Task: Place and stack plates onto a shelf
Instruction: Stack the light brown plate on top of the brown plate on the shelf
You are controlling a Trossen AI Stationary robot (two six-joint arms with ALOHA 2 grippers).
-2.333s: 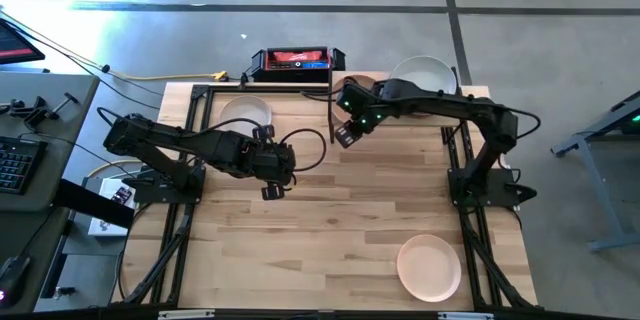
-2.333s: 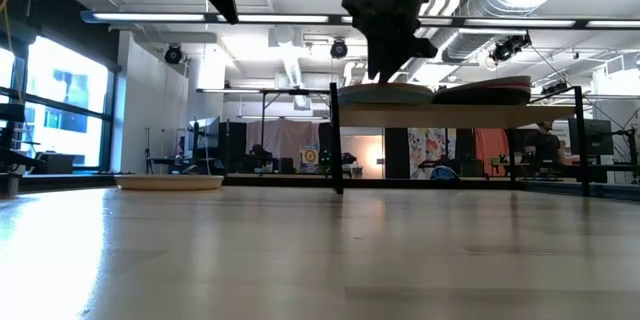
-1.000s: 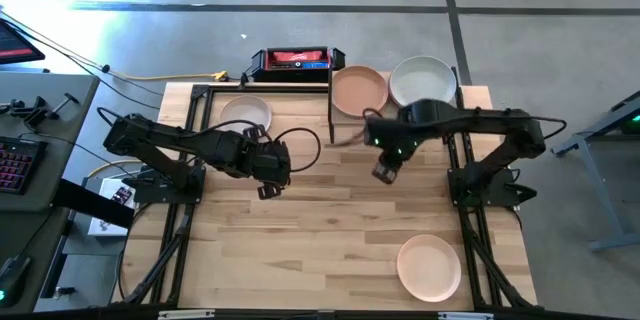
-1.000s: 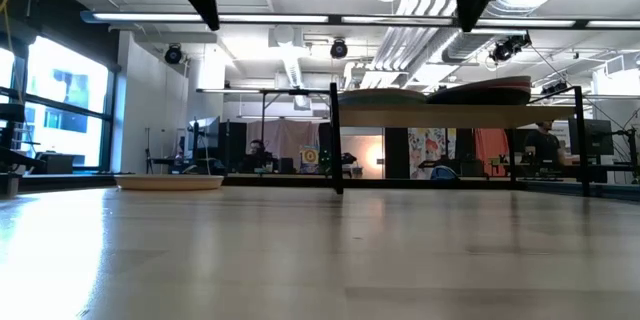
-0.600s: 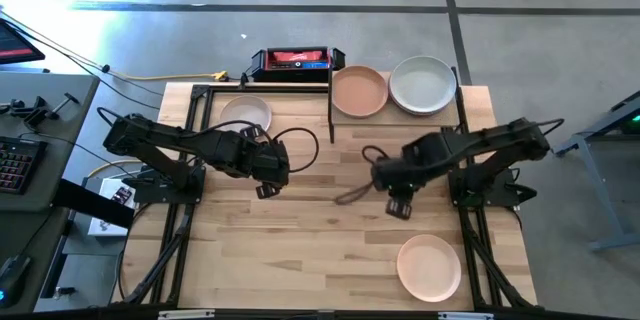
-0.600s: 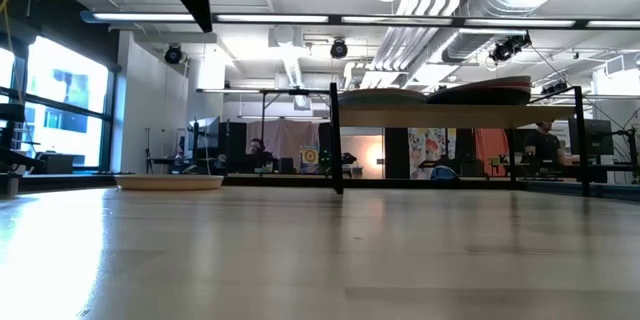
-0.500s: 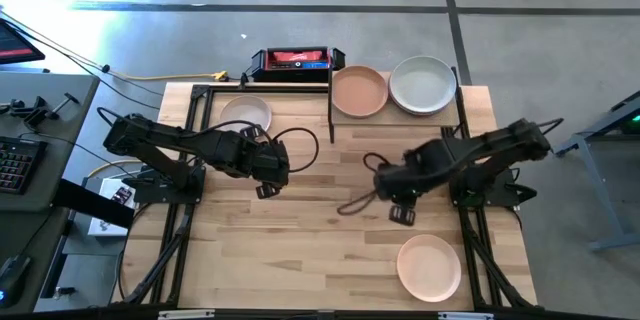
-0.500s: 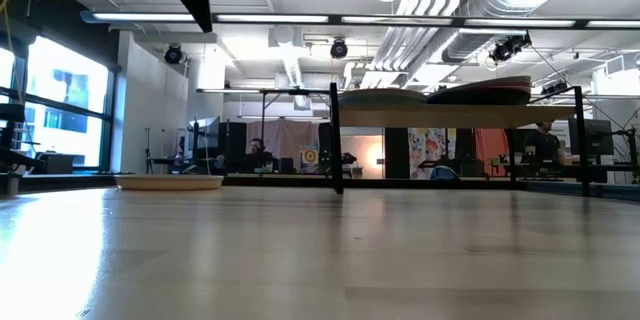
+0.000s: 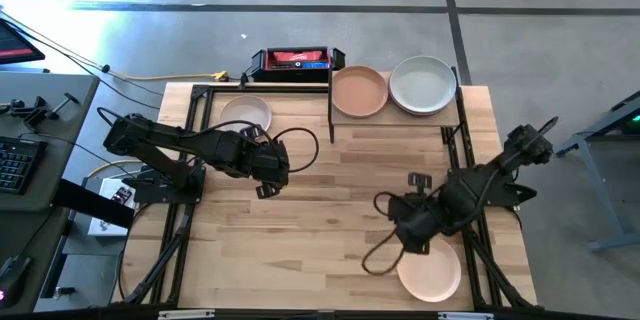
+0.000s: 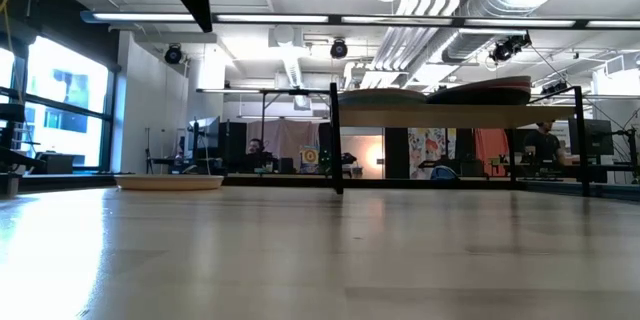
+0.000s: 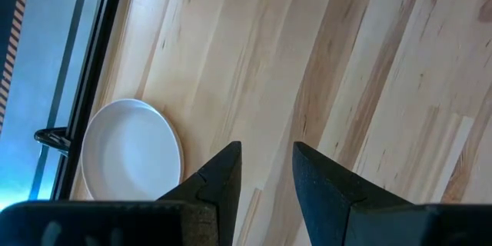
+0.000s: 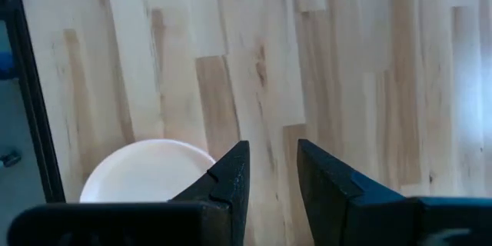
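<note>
my right claw (image 12: 269,171) slightly open, empty, hanging just beside peach plate (image 9: 430,267); left claw (image 11: 264,171) same, near white plate (image 11: 131,154).

The middle of the table (image 9: 330,200) is bare wood, so a gripper can pass there freely. At the far edge, right of centre, stands the shelf (image 9: 395,120); its black frame posts block a low approach, and a peach plate (image 9: 359,91) and a pale green plate (image 9: 423,84) fill its top. A white plate (image 9: 246,113) lies near the far left corner. A cream plate (image 9: 430,267) lies near the near right corner, with the right gripper (image 9: 410,243) at its edge. The left gripper (image 9: 264,175) hangs over the left half.
</note>
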